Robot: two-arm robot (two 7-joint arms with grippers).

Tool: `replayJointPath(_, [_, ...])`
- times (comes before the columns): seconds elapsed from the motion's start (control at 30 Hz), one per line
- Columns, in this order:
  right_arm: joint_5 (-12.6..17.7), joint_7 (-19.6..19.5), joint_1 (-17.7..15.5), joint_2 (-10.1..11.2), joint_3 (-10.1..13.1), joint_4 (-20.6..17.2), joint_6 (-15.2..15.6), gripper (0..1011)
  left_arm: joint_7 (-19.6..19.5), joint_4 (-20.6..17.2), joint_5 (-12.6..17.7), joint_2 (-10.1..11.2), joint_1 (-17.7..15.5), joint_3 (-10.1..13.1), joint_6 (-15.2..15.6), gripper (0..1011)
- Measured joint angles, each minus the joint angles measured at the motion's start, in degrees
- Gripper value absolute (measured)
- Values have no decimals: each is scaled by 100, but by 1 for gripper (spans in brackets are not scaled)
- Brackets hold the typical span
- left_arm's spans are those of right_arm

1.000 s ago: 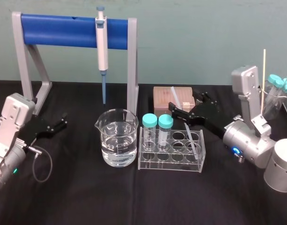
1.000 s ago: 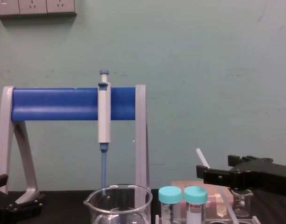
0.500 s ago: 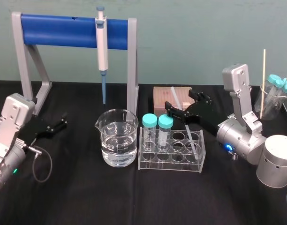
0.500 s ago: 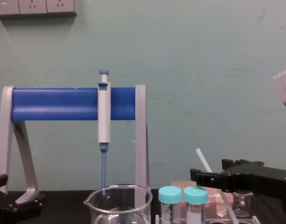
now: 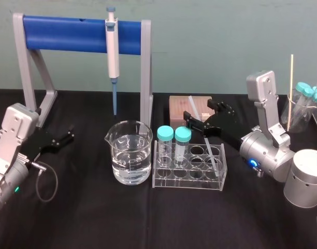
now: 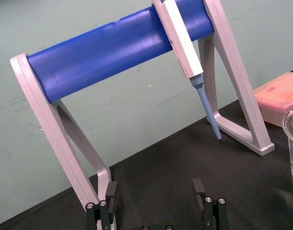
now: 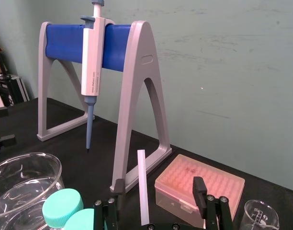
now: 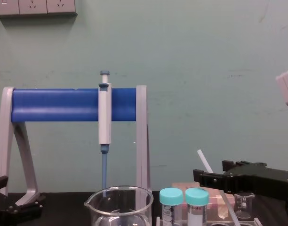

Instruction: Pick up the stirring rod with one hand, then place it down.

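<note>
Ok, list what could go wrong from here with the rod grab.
1. The stirring rod leans tilted in the rack. The right gripper, fingers open, straddles it off-centre, so closing may knock it sideways rather than pinch it.
2. The rod's lower end sits inside the rack, so an angled lift might drag the rack or bump the capped tubes beside it.
The left gripper is parked at the far left.

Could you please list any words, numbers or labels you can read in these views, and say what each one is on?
Nothing here reads clearly.
White-and-blue pipette: small print along its body, too blurred to read.
Small clear glass beaker: printed scale marks, too small to read.
Teal-capped tube, the one nearer the robot's right: dark print on its label, blurred.
</note>
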Motion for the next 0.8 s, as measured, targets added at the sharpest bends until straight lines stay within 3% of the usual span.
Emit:
replayJointPath(0.37, [11,-4,-6,5,-3,-6,-7,625,0,0,0,0,0,0,0,1000])
replayJointPath(0.4, [12,-4,-6,6,-3,-7,-7,554,0,0,0,0,0,0,0,1000])
replayJointPath(0.63, [14,-4,-6,8,-3,-8,-10,367,0,0,0,0,0,0,0,1000])
replayJointPath(0.8, [14,-4,-6,8,-3,-8,-10,170,0,0,0,0,0,0,0,1000])
